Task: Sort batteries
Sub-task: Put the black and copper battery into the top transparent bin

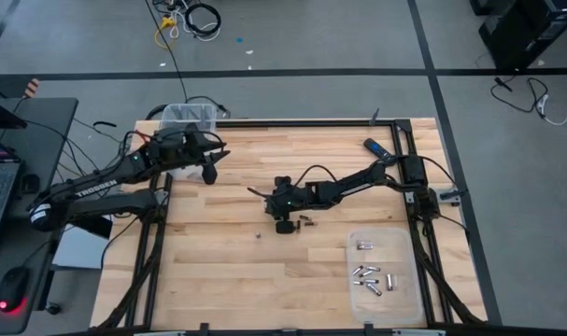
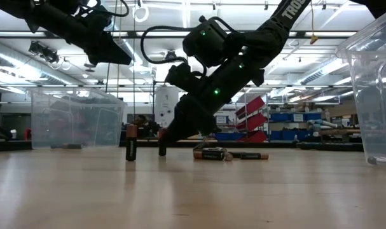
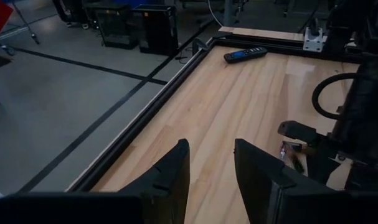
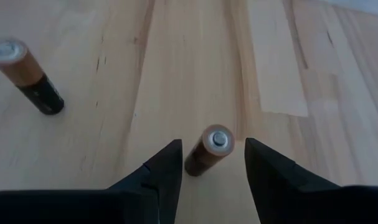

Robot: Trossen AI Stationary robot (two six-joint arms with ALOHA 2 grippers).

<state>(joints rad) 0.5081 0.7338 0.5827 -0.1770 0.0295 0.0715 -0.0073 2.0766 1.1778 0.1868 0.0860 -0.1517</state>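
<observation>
Closing on the upright battery (image 4: pixel 208 149) is the step in hand: the right gripper (image 4: pixel 213 163) has its fingers (image 4: pixel 165 163) parted and empty, one on each side of the cell, which stands on end on the tabletop (image 4: pixel 195 56).

1. Keep the cell centred between the fingers so both pads meet its side together; an uneven touch probably tips it.
2. Lower far enough to grip the body, not the top cap.
3. Avoid the second standing battery (image 4: pixel 27 76) near by, and the cells lying flat just beside the gripper (image 2: pixel 210 153).

Sorted silvery batteries (image 1: pixel 369 275) lie in the clear tray (image 1: pixel 409 308) at the right; a clear bin (image 1: pixel 191 115) stands at the far left corner. The left gripper (image 3: pixel 212 168) hovers near that bin, fingers apart and holding nothing.
</observation>
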